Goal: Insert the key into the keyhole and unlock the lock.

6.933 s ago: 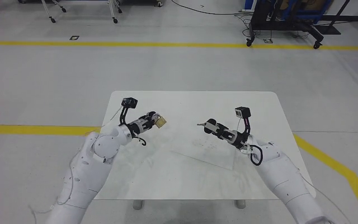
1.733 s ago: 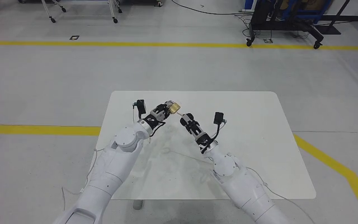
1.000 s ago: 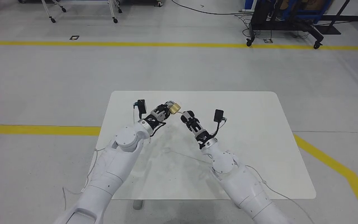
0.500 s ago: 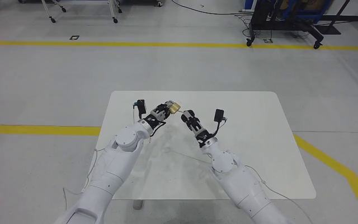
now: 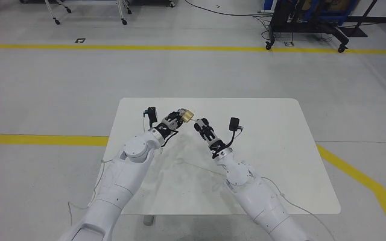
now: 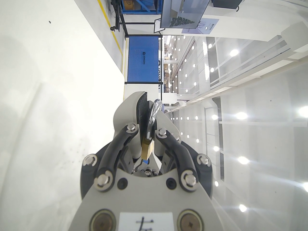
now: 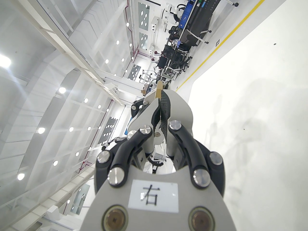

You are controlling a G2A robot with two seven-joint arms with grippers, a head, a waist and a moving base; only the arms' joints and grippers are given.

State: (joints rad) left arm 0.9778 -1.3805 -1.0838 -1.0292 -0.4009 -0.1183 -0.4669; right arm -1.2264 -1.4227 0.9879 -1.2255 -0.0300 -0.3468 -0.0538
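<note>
**Padlock and key both gripped, tips almost meeting**

- Brass padlock (image 5: pixel 189 114) is off the counter (image 5: pixel 271 120), above its far-middle area. The left tool (image 5: pixel 181 116) is clamped on it.
- In the left wrist view the brass padlock (image 6: pixel 147 149) sits between the fingers of the left tool (image 6: pixel 151 110), with its steel shackle (image 6: pixel 154 115) pinched by the pads.
- Key (image 7: pixel 158 89): the blade pokes out past the tip of the right tool (image 7: pixel 159 98), whose fingers are closed tight on it.
- From above, the right tool (image 5: pixel 199 125) points up-left at the padlock, tip just beside the brass body. Both are held in the air.
- The key is too small in the top view, so I can't tell whether it touches the lock or is in the keyhole.
</note>
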